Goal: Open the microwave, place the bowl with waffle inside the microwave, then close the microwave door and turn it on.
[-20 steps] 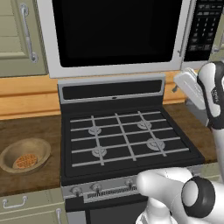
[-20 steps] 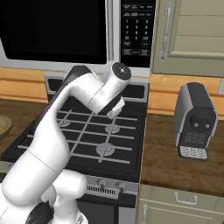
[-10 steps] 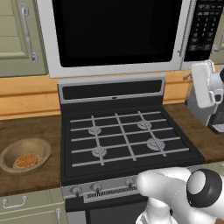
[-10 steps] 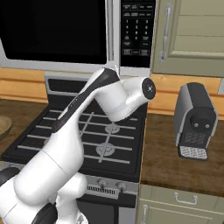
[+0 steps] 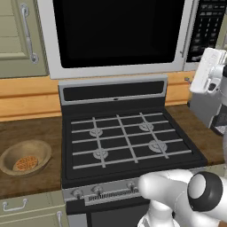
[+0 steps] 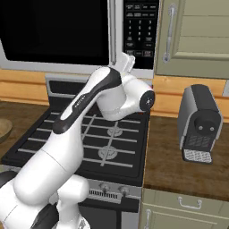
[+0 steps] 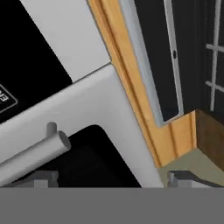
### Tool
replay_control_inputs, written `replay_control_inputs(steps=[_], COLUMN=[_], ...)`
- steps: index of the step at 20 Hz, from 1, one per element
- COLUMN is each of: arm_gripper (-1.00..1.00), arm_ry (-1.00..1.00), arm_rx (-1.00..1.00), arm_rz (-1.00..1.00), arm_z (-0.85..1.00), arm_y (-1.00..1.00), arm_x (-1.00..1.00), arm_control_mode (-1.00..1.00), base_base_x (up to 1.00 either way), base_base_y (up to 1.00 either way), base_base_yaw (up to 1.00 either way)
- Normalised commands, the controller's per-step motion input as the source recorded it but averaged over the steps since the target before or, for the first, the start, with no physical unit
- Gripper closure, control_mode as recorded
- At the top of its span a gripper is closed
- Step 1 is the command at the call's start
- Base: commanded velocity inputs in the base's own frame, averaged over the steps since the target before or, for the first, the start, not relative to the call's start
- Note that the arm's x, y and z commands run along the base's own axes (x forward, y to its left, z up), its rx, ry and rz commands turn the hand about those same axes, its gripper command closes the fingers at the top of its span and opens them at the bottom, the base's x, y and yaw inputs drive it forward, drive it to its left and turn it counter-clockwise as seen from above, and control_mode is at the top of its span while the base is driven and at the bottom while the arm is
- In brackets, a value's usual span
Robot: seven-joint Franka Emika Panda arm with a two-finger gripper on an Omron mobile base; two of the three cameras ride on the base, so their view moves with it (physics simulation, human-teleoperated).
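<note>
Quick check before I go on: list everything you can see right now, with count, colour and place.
microwave: one, silver-grey, above the stove, door shut
microwave door: one, black glass, silver bar handle
keypad: one, black, microwave's right side
stove: one, black, four burners
bowl: one, light-brown, counter left of stove
waffle: one, orange-brown, in the bowl
coffee machine: one, grey, counter right of stove
cabinet doors: beige, both sides
tool: one, open, near the handle's end

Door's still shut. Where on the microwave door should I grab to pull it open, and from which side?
Grip the bar handle at the microwave door's right edge, beside the keypad. Likely best from the front, the open gripper straddling the bar; it stands off the door on a post.
</note>
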Motion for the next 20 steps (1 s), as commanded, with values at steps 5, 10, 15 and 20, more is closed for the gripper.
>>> replay_control_inputs(steps=[5, 10, 15, 20], arm_gripper=[-1.0, -1.0, -1.0, -1.0], arm_ry=[0.02, 0.0, 0.03, 0.08], arm_rx=[0.59, 0.43, 0.14, 0.0], arm_rz=[-0.05, 0.0, 0.0, 0.0], arm_z=[0.26, 0.31, 0.22, 0.09], arm_y=[-0.16, -0.05, 0.0, 0.0], arm_x=[0.46, 0.59, 0.45, 0.12], arm_control_mode=[-1.0, -1.0, -1.0, -1.0], base_base_x=[0.0, 0.0, 0.0, 0.0], base_base_y=[0.0, 0.0, 0.0, 0.0], base_base_yaw=[0.0, 0.0, 0.0, 0.0])
